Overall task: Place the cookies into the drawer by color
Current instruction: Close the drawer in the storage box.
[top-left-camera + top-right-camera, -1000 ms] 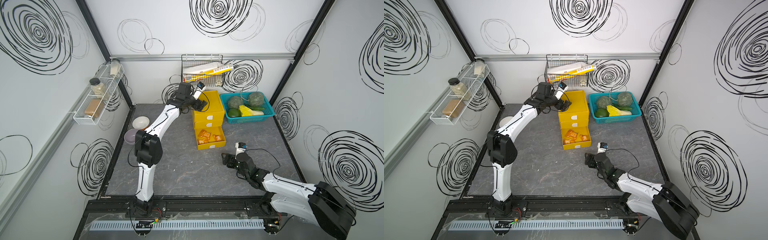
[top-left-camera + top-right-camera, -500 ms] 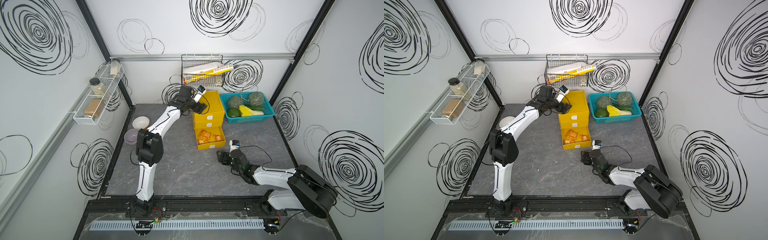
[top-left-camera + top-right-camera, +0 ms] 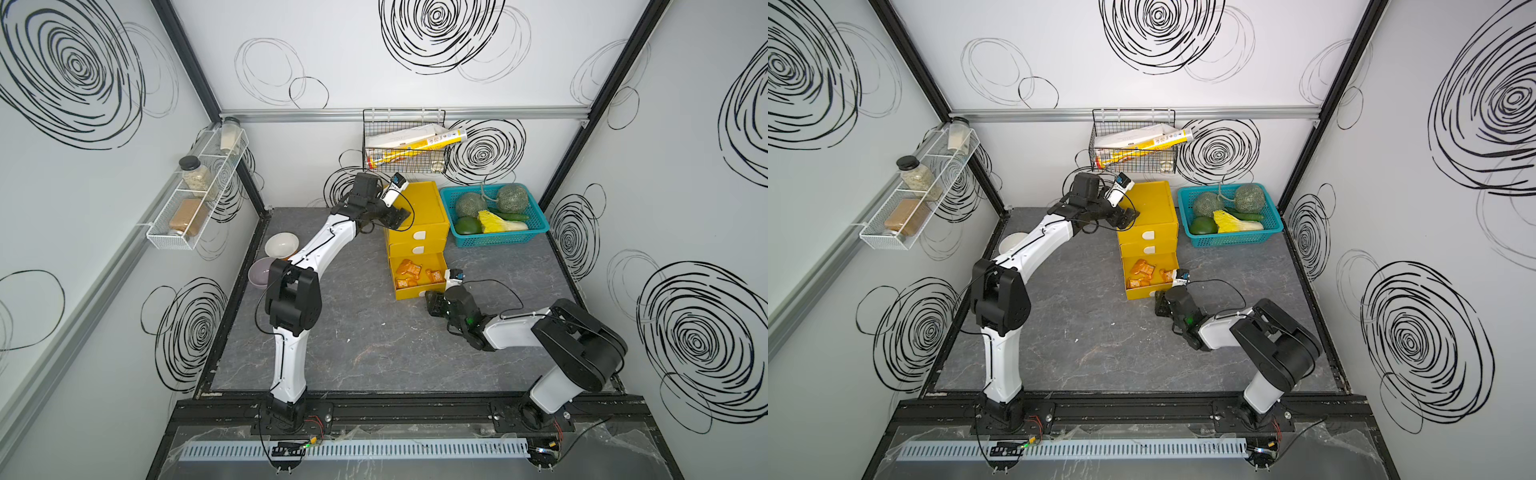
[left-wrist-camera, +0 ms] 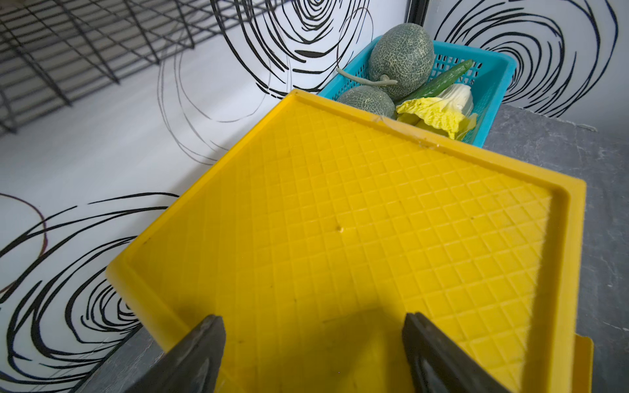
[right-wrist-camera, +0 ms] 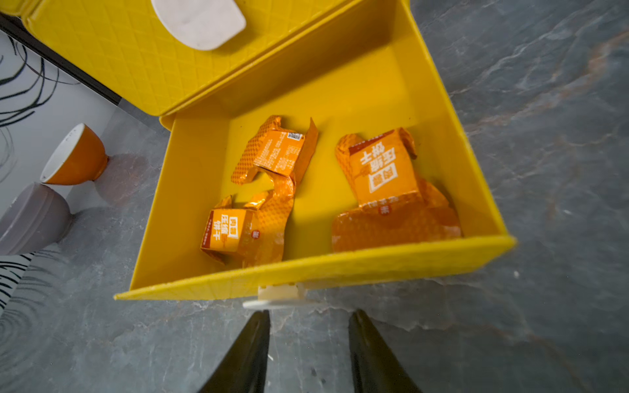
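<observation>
Fingers on the right (image 5: 252, 354) sit a bit apart and empty, just short of the bottom drawer (image 5: 323, 268) and its white tab (image 5: 275, 296). I'd guess they're lined up to push it shut, since three orange cookies (image 5: 384, 177) lie inside. Further up-frame, fingers on the left (image 4: 197, 354) hang wide open, empty, over the yellow cabinet (image 4: 340, 221).

Teal basket (image 3: 494, 240) — 2 melons (image 3: 513, 198), avocado, cabbage, cucumber

Right gripper (image 5: 309, 314) neared the drawer (image 5: 340, 268) front, jaws perhaps narrower
</observation>
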`<action>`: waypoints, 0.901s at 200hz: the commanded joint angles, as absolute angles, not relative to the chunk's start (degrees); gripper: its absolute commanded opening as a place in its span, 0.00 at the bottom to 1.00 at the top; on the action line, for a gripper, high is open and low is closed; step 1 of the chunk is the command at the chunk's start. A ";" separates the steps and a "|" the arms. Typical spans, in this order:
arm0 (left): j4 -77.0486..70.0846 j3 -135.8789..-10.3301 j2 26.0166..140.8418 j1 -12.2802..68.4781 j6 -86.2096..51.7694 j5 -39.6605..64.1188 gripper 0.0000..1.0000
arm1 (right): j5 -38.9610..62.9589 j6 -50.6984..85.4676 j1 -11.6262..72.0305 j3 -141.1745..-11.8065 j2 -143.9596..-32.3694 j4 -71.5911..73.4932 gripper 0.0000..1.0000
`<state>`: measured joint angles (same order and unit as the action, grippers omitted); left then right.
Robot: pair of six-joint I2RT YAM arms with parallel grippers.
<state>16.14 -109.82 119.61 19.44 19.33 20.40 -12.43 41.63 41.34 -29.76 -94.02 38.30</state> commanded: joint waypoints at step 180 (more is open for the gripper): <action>20.40 -104.05 120.37 18.41 21.50 18.50 0.86 | -13.12 44.36 38.66 -42.63 -113.99 60.60 0.29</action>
<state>13.82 -107.57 118.72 19.27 19.46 20.56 -13.39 43.05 38.74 -41.19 -111.37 54.78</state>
